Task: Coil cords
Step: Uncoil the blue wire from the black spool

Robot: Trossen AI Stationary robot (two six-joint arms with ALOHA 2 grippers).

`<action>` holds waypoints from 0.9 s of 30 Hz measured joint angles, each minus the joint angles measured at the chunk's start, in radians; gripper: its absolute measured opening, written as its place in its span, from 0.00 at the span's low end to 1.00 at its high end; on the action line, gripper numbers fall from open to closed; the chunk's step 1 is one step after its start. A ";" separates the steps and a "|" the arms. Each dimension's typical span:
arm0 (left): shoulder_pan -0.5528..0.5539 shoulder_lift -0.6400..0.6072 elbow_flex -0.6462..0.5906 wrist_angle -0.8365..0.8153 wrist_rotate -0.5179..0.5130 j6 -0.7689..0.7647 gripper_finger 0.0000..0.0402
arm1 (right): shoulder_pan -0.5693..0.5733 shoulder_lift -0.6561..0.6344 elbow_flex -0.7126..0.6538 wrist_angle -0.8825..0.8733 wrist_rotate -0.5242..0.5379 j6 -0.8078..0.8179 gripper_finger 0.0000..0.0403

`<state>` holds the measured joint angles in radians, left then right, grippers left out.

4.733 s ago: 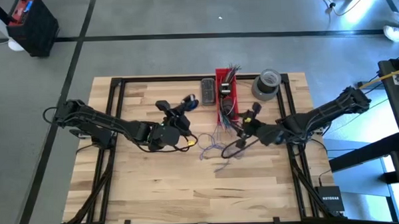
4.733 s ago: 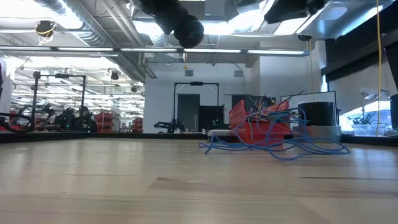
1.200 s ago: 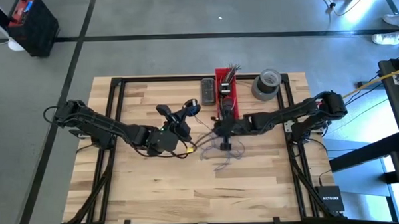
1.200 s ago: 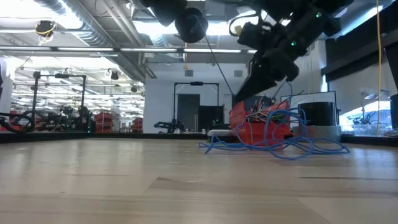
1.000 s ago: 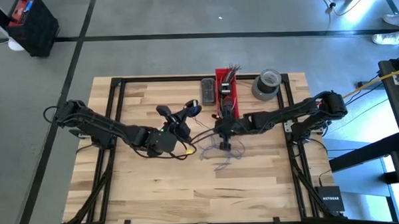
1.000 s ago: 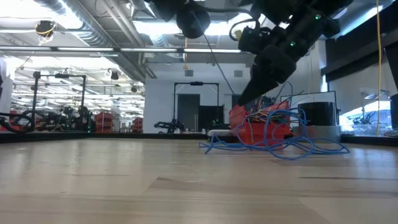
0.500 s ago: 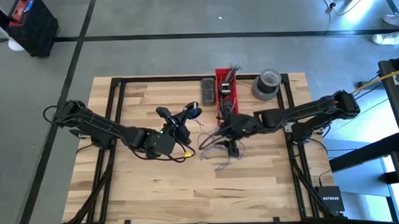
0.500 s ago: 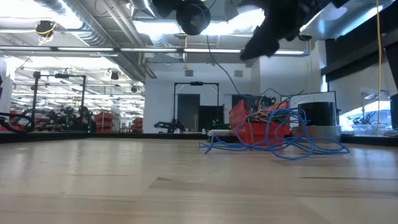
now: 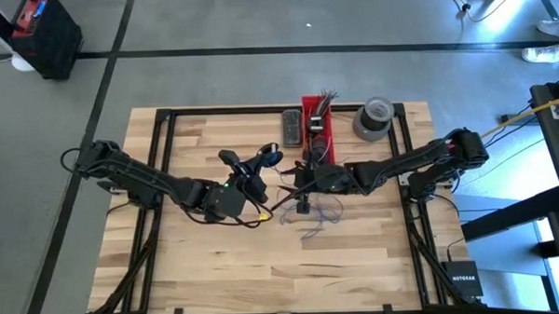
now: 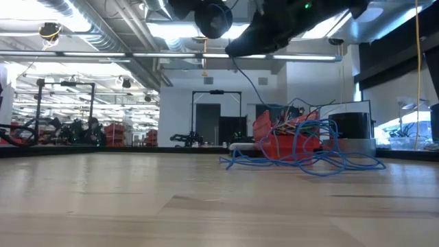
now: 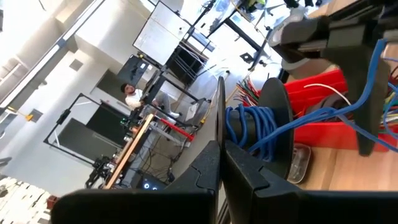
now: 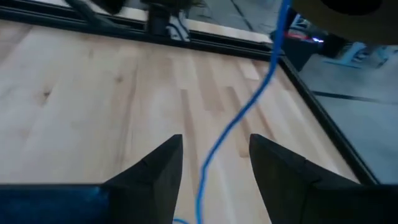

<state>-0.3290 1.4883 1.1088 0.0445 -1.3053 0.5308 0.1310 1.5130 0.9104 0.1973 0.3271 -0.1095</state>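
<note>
Two arms: both reach over the middle of the tabletop (image 9: 199,262), the left from the left side, the right from the right.
Red bin: a narrow red bin (image 9: 317,128) stands at the far edge, long side running front to back; a bunch of multicoloured wire ends (image 9: 327,101) sticks out of its far end, and its other contents cannot be made out.
Beside the bin: a dark flat device (image 9: 291,128) just to its left, a grey tape roll (image 9: 372,116) near its right.
Cords: the cords (image 9: 305,212) lie as a loose blue-purple tangle in front of the bin, with no single long axis; in the low view they sprawl as blue loops (image 10: 302,154) against the bin.
Coil: a blue coil (image 11: 252,127) sits wound behind the left fingers, a strand running from it toward the bin.
Left gripper (image 9: 259,165): raised near the middle, fingers (image 11: 249,171) clenched together.
Right gripper (image 9: 302,192): over the tangle just in front of the bin; fingers (image 12: 155,168) spread apart, one blue strand (image 12: 239,121) running lengthwise through the gap, touching neither.
Open room: bare wood across the whole near half and the left side; a black frame (image 9: 157,124) borders the edges.
</note>
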 joint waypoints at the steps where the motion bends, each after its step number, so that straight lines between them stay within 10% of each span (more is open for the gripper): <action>1: 0.000 0.000 0.000 -0.001 0.000 0.000 0.01 | 0.000 0.010 0.000 0.014 0.014 -0.001 0.47; 10: 0.000 0.000 0.000 -0.002 0.040 0.000 0.01 | 0.000 0.020 -0.001 0.041 0.021 -0.029 0.40; 19: 0.000 0.000 0.000 -0.007 0.043 0.003 0.01 | 0.024 0.013 -0.001 0.015 0.079 -0.117 0.03; 27: 0.014 0.000 0.000 -0.013 0.038 -0.028 0.01 | 0.144 0.005 0.072 0.026 0.156 -0.225 0.03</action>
<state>-0.3154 1.4883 1.1088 0.0319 -1.2674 0.5031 0.2752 1.5183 0.9823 0.2233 0.4831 -0.3344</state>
